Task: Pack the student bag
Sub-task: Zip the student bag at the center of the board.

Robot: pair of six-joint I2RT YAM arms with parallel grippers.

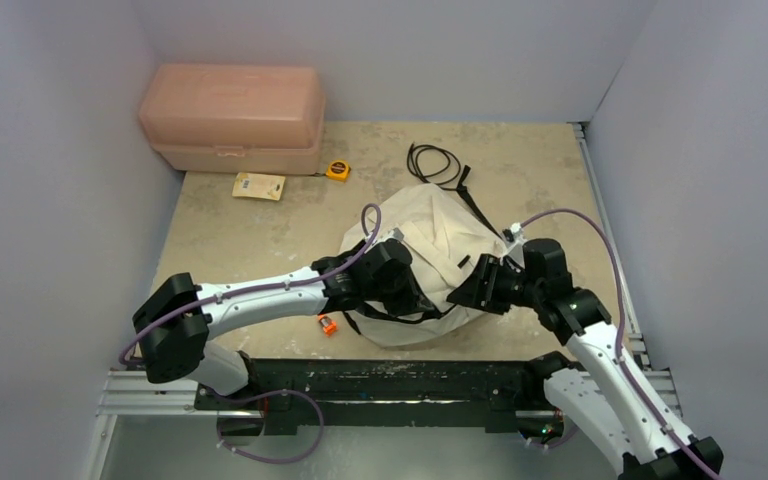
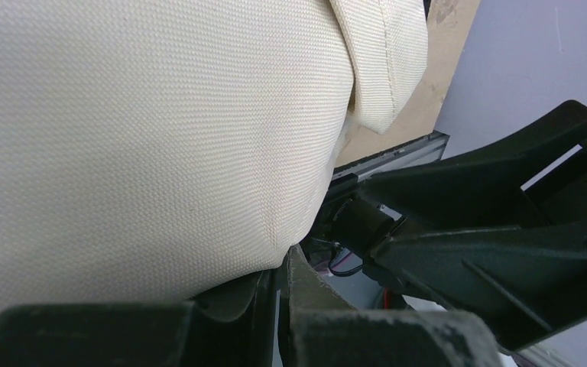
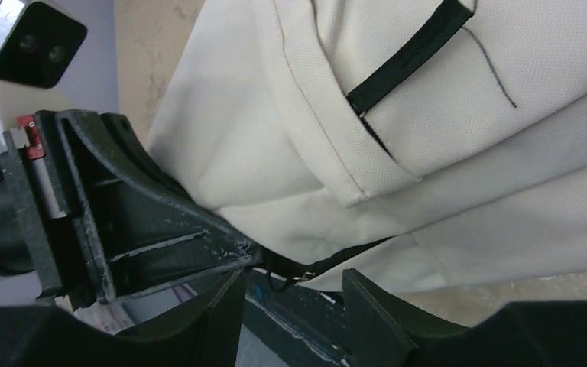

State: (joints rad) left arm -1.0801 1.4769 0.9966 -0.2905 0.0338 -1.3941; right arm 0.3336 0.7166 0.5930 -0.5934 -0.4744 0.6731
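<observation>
Top external view shows you the student bag (image 1: 440,235) lying in the near middle, left gripper (image 2: 283,287) pinched shut on its cloth, right gripper (image 3: 294,298) open at its near edge; you look to be opening it, so next grab there and pull apart.

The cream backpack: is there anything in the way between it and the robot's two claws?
Nothing visible does. The left gripper looks closed on the near edge of the student bag, with fabric pressed against its fingers. The right gripper is open and closing at that same edge, with the cloth already between its fingers.
</observation>
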